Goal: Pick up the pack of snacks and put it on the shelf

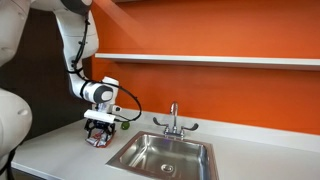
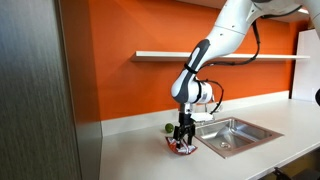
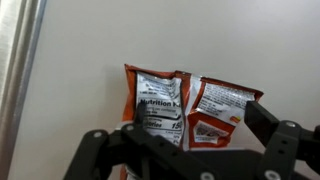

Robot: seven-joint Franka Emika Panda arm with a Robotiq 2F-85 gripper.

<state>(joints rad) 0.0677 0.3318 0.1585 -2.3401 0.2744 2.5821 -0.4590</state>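
Note:
The snack pack (image 3: 170, 100) is an orange and silver bag lying flat on the white counter, its nutrition label facing up. It looks creased or doubled into two halves. My gripper (image 3: 180, 125) is open just above it, one finger on each side of the bag, not closed on it. In both exterior views the gripper (image 1: 97, 133) (image 2: 182, 140) points straight down over the pack (image 1: 97, 142) (image 2: 180, 149). The shelf (image 1: 200, 60) (image 2: 220, 56) is a white board on the orange wall, well above the counter.
A steel sink (image 1: 165, 155) (image 2: 235, 132) with a faucet (image 1: 173, 120) is set into the counter beside the pack. A small green object (image 1: 124, 126) (image 2: 168, 128) lies behind the gripper. A grey cabinet panel (image 2: 40, 90) stands at the counter's end.

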